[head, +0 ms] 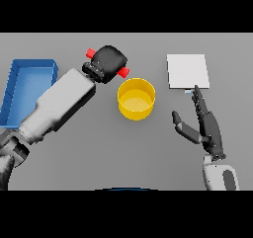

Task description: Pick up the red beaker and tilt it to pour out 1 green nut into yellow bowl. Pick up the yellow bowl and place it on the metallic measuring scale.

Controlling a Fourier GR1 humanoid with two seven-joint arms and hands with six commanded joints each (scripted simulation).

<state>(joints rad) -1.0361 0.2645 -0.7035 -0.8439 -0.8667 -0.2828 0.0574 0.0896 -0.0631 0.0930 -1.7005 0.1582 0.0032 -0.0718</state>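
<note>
At the far left of the desk point(99, 153) a blue tray point(20, 84) is seen. Next to it, the red beaker point(122, 72) is held by the left robot hand point(109, 60), whose fingers are curled round it; the beaker is tipped sideways just beside the rim of the yellow bowl point(136, 99). No nut can be made out. For a clean pour, the mouth should be kept over the bowl and the tilt increased slowly, so that only one nut drops. Further right, the right robot hand point(210, 131) rests idle with fingers straight, its fingertips near the metallic measuring scale point(187, 71). No writing or label can be read.
</note>
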